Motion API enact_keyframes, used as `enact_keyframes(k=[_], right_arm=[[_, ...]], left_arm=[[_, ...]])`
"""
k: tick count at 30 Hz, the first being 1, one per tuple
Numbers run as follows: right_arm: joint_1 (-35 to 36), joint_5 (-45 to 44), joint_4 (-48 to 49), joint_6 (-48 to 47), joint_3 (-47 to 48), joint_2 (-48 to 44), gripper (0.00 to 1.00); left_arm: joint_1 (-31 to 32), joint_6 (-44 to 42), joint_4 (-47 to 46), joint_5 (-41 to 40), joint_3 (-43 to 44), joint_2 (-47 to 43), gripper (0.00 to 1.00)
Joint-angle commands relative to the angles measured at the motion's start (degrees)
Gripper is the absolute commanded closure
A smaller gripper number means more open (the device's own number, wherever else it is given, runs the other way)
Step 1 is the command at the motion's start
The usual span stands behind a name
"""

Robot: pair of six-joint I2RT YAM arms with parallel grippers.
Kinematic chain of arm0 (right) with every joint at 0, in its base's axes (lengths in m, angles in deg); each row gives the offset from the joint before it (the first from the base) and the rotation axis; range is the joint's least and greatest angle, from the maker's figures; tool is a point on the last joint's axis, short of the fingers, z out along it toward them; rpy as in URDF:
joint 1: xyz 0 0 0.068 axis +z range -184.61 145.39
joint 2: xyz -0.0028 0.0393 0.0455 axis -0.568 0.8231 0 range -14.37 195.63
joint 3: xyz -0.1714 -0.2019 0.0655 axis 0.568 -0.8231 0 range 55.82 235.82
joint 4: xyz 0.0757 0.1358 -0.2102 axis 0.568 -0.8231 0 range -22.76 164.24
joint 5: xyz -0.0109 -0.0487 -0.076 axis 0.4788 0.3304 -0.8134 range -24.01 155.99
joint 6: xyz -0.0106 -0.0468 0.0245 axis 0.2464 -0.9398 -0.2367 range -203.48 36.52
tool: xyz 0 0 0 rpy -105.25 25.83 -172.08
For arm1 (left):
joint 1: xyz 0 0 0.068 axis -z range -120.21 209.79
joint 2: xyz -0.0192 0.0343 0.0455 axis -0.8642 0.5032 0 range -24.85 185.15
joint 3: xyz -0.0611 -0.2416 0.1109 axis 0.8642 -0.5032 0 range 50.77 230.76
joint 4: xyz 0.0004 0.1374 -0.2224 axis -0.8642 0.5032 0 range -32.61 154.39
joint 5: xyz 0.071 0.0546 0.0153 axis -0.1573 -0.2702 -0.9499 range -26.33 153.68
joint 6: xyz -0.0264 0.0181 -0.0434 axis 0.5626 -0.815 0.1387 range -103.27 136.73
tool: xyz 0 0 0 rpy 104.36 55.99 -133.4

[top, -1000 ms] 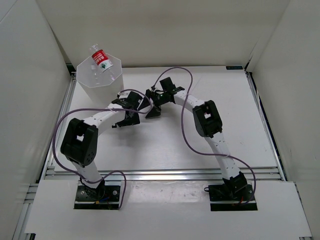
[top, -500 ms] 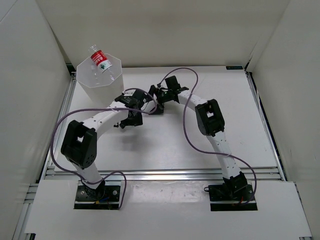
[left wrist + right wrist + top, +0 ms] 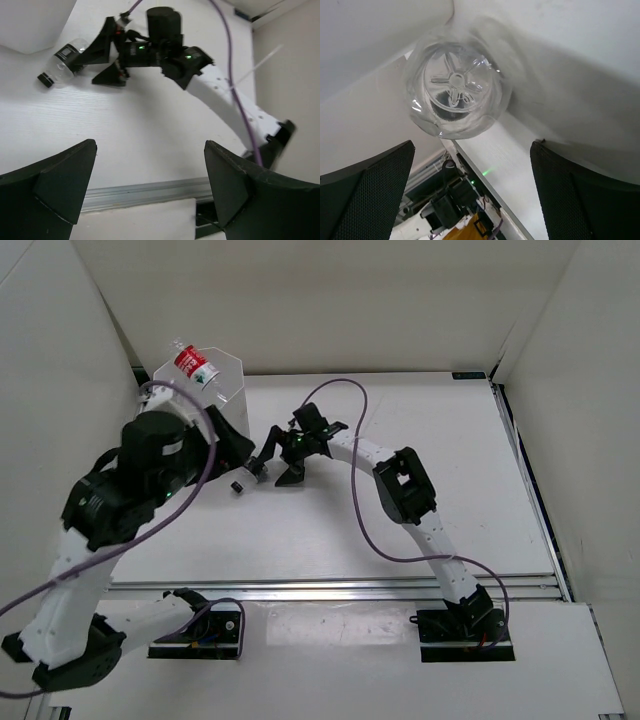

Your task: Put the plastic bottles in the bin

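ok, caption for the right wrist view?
Open right gripper facing the base of a clear plastic bottle.

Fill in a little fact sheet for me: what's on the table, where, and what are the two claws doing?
bin: far left corner of the table, upright
red-label bottle: leaning in the bin, top poking above the rim
black-cap bottle: lying on the table, base toward the right gripper
right gripper: open, at that bottle's base, not gripping it
left gripper: open, empty, raised above the table
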Motion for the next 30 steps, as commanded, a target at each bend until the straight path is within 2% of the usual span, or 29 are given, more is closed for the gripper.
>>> enact_keyframes(k=[1, 6, 12, 17, 24, 30], right_arm=[[1.44, -7.20, -2.86, 1.88, 3.90, 0.16, 0.00], [1.45, -8.44, 0.21, 4.08, 8.99, 4.82, 0.00], [1.45, -9.67, 7.85, 5.92, 6.37, 5.44, 0.00], [2.50, -9.15, 10.32, 7.24, 4.25, 6.06, 0.00], [2.50, -8.09, 11.56, 5.58, 6.63, 9.40, 0.04], [3.03, -7.48, 11.56, 3.65, 6.63, 9.40, 0.14]], left_arm=[[-0.07, 2.48, 3.57, 3.07, -0.08, -3.75, 0.00], [-0.07, 3.62, 4.10, 2.54, -1.31, -8.33, 0.00], [-0.07, 3.62, 5.94, 2.02, -0.78, -10.45, 0.00], [-0.07, 3.62, 8.66, 1.49, -0.16, -10.45, 0.00], [-0.07, 3.62, 10.33, 0.96, 0.89, -10.45, 0.00], [-0.07, 5.82, 10.86, -0.88, 0.89, -12.11, 0.00]])
